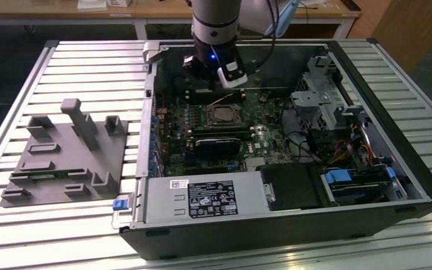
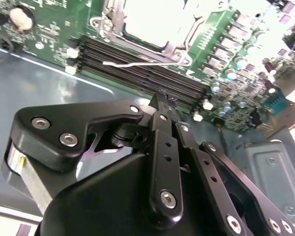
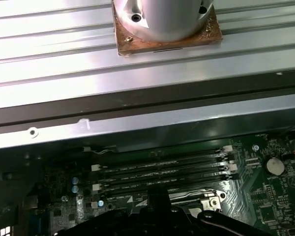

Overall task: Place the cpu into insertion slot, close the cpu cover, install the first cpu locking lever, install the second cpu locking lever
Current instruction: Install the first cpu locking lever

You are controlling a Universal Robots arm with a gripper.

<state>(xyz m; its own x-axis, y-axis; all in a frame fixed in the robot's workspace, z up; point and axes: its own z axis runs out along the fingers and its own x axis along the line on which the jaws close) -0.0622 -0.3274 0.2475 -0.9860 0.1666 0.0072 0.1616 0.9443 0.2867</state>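
Green circuit board (image 2: 54, 30); black tool (image 2: 162, 101)

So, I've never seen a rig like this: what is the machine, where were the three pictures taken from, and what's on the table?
It is one robot arm reaching down into an open computer case that lies on a slatted metal table. The exterior view looks on from off the arm; both wrist views ride on it. Its black tool hangs above the memory slots, near the insertion slot. A grey moulded tray lies beside the case. The tool holds nothing.
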